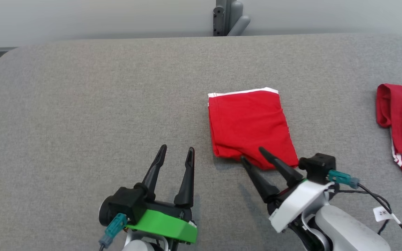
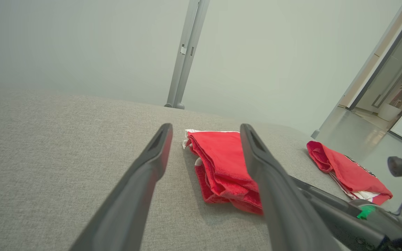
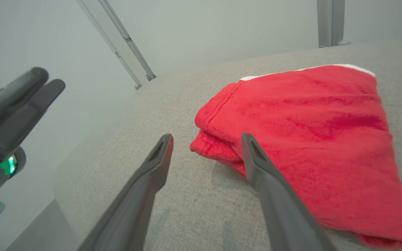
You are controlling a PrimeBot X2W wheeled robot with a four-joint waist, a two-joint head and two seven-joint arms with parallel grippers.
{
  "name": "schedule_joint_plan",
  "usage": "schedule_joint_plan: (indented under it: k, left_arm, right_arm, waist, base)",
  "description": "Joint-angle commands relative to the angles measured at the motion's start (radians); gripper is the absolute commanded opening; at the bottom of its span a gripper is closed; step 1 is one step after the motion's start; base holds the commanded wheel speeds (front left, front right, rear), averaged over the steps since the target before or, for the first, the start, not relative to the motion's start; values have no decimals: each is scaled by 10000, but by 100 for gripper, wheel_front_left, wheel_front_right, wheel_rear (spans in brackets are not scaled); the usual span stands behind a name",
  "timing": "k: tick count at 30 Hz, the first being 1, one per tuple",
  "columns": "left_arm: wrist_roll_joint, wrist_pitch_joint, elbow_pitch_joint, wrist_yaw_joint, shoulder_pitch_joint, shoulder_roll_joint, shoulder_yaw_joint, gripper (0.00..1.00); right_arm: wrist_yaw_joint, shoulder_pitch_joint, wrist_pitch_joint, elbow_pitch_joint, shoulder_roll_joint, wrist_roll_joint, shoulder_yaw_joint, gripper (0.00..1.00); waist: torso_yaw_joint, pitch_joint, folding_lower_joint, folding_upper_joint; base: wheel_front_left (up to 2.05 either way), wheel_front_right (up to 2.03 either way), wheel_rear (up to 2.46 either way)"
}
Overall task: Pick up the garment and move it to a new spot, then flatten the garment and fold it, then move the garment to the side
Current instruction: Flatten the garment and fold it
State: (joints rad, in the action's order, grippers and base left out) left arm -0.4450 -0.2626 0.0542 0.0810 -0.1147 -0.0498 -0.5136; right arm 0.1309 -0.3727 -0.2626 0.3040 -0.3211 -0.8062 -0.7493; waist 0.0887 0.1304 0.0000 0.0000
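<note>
The garment (image 1: 250,125) lies folded into a thick red pad right of centre on the grey cloth-topped desk (image 1: 82,104), with the second red garment (image 1: 401,115) well apart at the desk's right edge. It's bright red, a soft towelling-like knit by the look of it, with a white trim (image 1: 243,92) along the far edge and stitched hems showing on the near left corner, where several layers sit stacked.

From where I stand, it looks light and limp. It will sag and could shed its fold if lifted by one layer, and it should drag rather than slide on that fabric top. I'd take it at the near left corner or along the near edge, pinching the whole stack, top layer to bottom, so the fold comes along together.

The right gripper (image 1: 252,154) sits at exactly that near corner with its fingers (image 1: 277,164) spread wide and holding nothing; one finger is over the cloth's edge, the other over bare desk beside it. The left gripper (image 1: 177,148) hovers to the left of the garment, near but apart, with its fingers (image 1: 155,165) wide too and empty
</note>
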Motion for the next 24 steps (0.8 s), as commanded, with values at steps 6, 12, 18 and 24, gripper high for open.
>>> schedule_joint_plan:
  k: [6,12,18,24]
  left_arm:
    - [441,-18,245,-11,504,-20,839,100]
    - [850,-18,264,-184,949,-18,1770,100]
    - [1676,-20,102,-345,1355,-20,2358,100]
    - [2242,-18,-13,-534,1890,-18,2676,100]
  right_arm:
    - [-4,1818,-26,-802,672,1776,2942,100]
    - [-4,3168,-26,-1665,1323,3312,4999,100]
    - [-4,3979,-25,-2576,1546,4796,6060,100]
    - [-4,4614,-26,-3125,1602,5475,6510,100]
  waist:
    - [-718,-796,0,0]
    - [-1087,-1207,0,0]
    - [-1291,-1443,0,0]
    - [-1316,-1744,0,0]
  base:
    - [0,0,0]
    - [0,0,0]
    - [0,0,0]
    - [0,0,0]
